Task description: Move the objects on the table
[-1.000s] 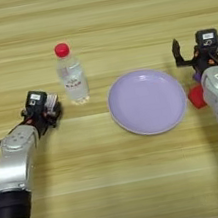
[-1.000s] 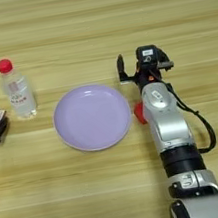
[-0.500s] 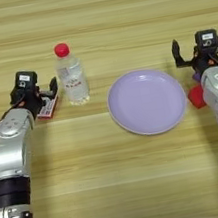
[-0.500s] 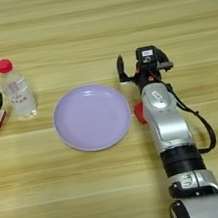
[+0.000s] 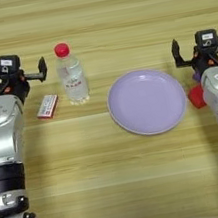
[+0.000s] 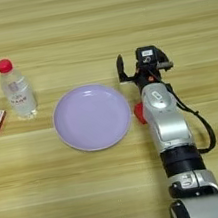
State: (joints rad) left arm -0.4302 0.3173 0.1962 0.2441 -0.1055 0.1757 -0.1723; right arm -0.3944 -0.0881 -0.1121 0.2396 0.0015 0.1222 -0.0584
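Pale striped wooden bench (image 5: 120,190) filled the view (no room visible). Lilac plate (image 5: 147,101) sat mid-bench; red cube (image 5: 197,97) lay below the right arm. Bottle (image 5: 71,73) stood left, white block (image 5: 47,106) beside. Left hand (image 5: 30,76) and right hand (image 5: 187,57) gaped wide, empty.

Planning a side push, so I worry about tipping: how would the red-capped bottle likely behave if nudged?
The bottle stands upright, tall and narrow-based, so a high push would probably topple it. It looks clear, likely light, so it may slide. Lying down, it could roll toward the plate.
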